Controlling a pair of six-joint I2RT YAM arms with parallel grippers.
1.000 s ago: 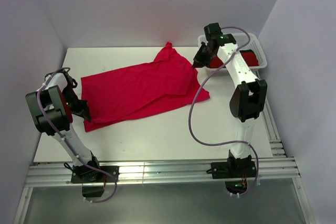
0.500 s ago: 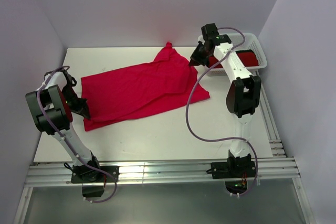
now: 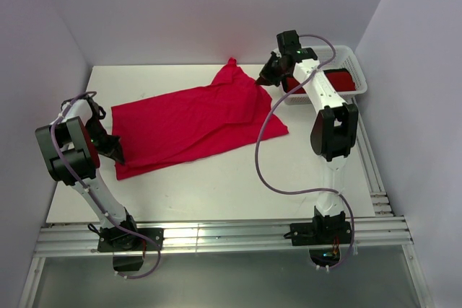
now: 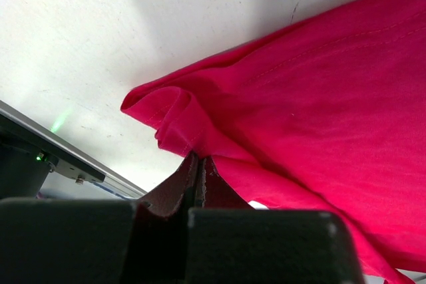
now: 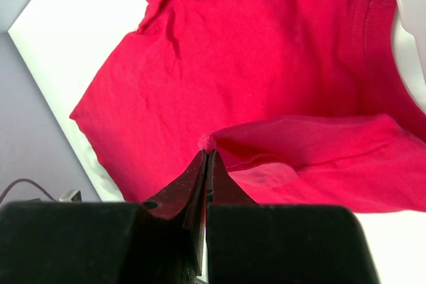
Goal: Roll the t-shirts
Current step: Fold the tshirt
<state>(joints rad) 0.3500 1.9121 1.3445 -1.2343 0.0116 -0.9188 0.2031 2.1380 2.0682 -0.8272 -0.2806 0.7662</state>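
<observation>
while red t-shirt (image 3: 188,120) lies spread on table (image 3: 216,185), left pincer (image 4: 200,159) clamps corner, right pincer (image 5: 208,155) clamps fold.

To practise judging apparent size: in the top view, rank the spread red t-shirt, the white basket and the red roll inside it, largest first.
1. spread red t-shirt
2. white basket
3. red roll
</observation>
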